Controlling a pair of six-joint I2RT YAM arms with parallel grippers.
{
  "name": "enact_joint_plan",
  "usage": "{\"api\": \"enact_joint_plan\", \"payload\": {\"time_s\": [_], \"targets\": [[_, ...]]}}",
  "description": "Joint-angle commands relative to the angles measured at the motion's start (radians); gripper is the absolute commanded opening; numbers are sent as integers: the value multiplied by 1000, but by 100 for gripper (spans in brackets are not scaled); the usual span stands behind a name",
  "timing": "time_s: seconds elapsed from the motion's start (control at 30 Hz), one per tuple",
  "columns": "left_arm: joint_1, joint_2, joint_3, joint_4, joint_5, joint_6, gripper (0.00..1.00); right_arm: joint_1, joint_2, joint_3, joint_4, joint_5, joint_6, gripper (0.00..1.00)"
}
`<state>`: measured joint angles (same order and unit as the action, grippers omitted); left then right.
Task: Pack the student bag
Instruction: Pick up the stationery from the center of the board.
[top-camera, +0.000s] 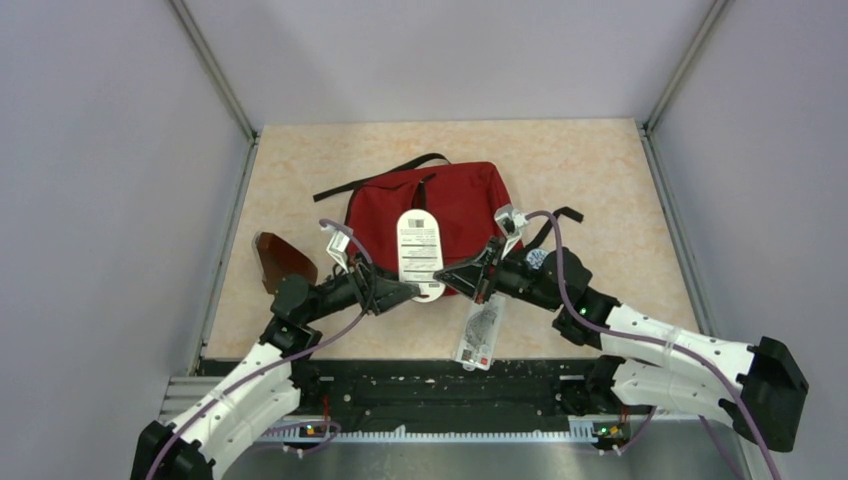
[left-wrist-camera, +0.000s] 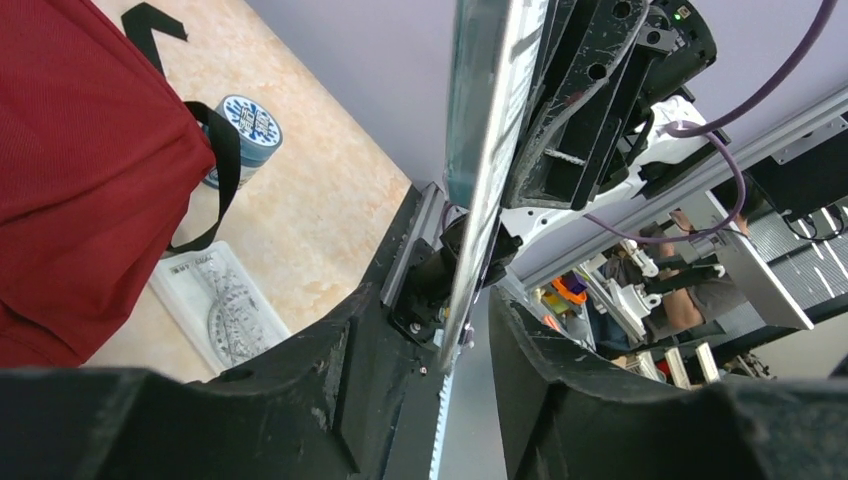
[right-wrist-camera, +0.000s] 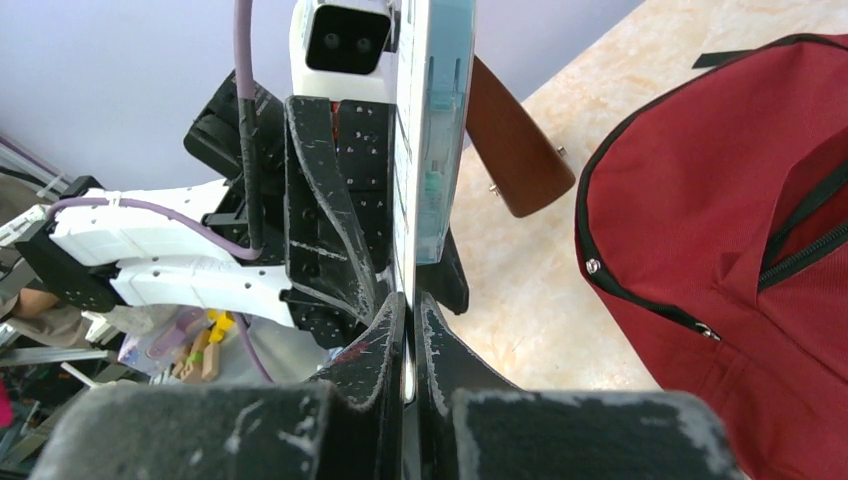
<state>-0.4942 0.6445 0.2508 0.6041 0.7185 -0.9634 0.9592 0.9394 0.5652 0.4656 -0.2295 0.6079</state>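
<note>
From above, I see the student bag (top-camera: 455, 200) lying flat on the table (top-camera: 600, 200), with a white labelled pack (top-camera: 420, 245) over its front. My left gripper (top-camera: 412, 291) and right gripper (top-camera: 445, 273) meet at the pack's near end. A brown pouch (top-camera: 283, 262) lies left of the bag, and a clear packet (top-camera: 480, 335) lies near the front edge.

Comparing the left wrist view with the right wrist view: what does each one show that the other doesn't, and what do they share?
Only the left wrist view shows a round blue-and-white item and a clear protractor packet, both on the table beside the bag. Only the right wrist view shows the brown pouch and the bag's black zipper. Both show the red student bag and the flat package edge-on, with the right gripper shut on it.
</note>
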Motion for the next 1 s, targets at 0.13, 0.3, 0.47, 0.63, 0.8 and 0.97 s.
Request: {"api": "enact_joint_plan", "payload": {"time_s": [0.13, 0.3, 0.47, 0.63, 0.8, 0.97], "targets": [[-7, -36, -4, 66, -2, -5, 48, 3, 37, 72, 56, -14, -30, 0], [-7, -23, -6, 103, -11, -23, 43, 3, 53, 80, 43, -31, -31, 0], [-7, -16, -18, 113, -22, -17, 6, 3, 61, 81, 19, -20, -45, 0], [-7, -55, -10, -25, -174, 58, 0, 3, 53, 144, -178, 139, -94, 60], [7, -48, 164, -474, -471, 261, 0, -34, 103, 293, -494, 442, -168, 80], [45, 78, 298, -600, -601, 301, 0, -117, 259, 428, -600, 529, -201, 78]]}}
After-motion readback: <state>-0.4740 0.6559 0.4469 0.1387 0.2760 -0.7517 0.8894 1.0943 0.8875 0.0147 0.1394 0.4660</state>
